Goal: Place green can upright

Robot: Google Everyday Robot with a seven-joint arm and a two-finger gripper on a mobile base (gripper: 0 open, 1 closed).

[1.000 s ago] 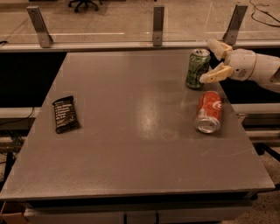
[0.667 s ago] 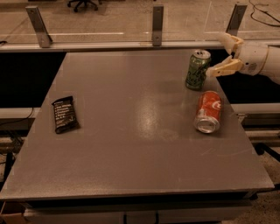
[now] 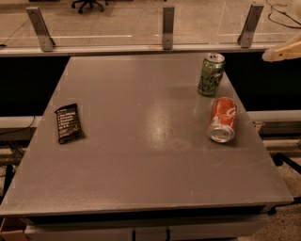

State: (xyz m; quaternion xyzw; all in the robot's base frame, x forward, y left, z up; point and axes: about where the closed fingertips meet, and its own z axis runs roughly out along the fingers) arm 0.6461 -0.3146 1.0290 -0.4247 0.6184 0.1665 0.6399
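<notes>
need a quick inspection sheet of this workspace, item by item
surface: grey table, flat, with a dull sheen near the middle
job's things: green can standing upright near the far right corner, nothing touching it
clutter: red can lying on its side just in front of the green can, apart from it; black packet flat near the left edge
grippers: claw at the right edge of view, off the table, clear of the green can
cables: dark cable on the floor at top right
surroundings: metal posts of a clear barrier behind the table; chair base beyond it
</notes>
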